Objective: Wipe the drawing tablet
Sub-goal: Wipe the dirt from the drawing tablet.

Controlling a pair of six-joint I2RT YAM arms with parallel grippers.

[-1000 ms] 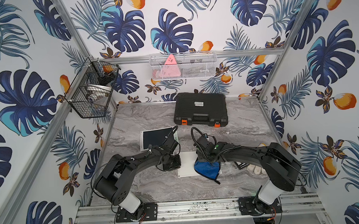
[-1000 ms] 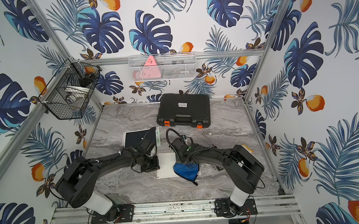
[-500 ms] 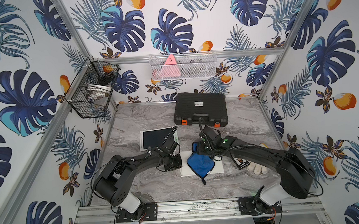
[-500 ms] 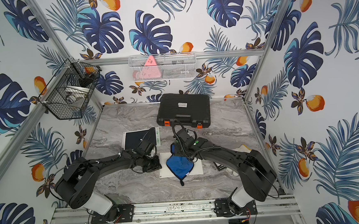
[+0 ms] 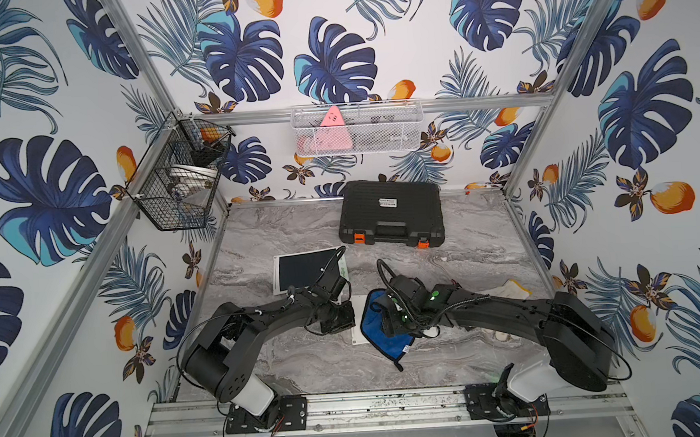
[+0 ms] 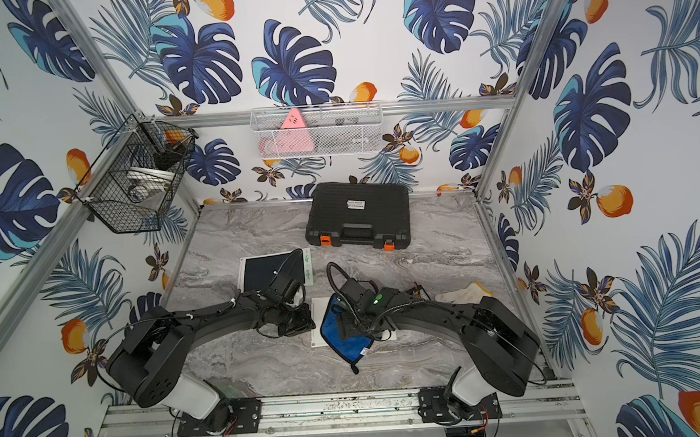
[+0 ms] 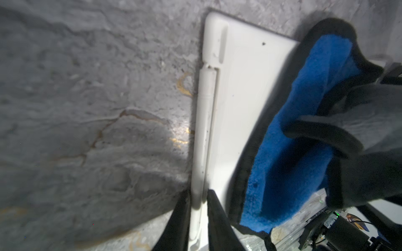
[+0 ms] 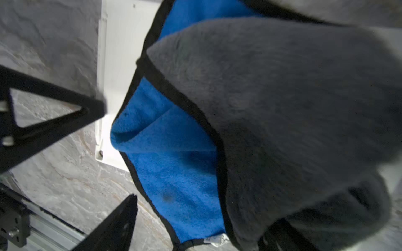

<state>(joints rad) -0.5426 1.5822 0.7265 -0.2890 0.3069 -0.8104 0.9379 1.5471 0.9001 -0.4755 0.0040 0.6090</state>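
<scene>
The white drawing tablet [image 5: 357, 326] [image 6: 316, 327] lies flat near the table's front middle. Its edge with the pen slot [image 7: 205, 121] sits between the narrow jaws of my left gripper [image 7: 199, 193] [image 5: 346, 316], which is shut on it. A blue cloth [image 5: 374, 330] [image 6: 337, 337] [image 7: 293, 152] with black trim and a grey back covers most of the tablet [image 8: 121, 54]. My right gripper [image 8: 202, 213] [image 5: 390, 321] hovers over the cloth [image 8: 174, 163] with its jaws wide open. One finger [image 8: 121, 217] stands over the table beside the cloth. The grey fold hides the other.
A black tool case [image 5: 389, 215] stands at the back. A dark-screened pad with a white frame [image 5: 301, 270] lies left of centre, behind the left arm. A white and yellow glove [image 5: 511, 291] lies at the right. Wire baskets [image 5: 179, 176] [image 5: 357, 129] hang on the walls.
My right gripper has gone from shut on the cloth to wide open, and the cloth has shifted a little left on the tablet. The left gripper keeps its hold.
</scene>
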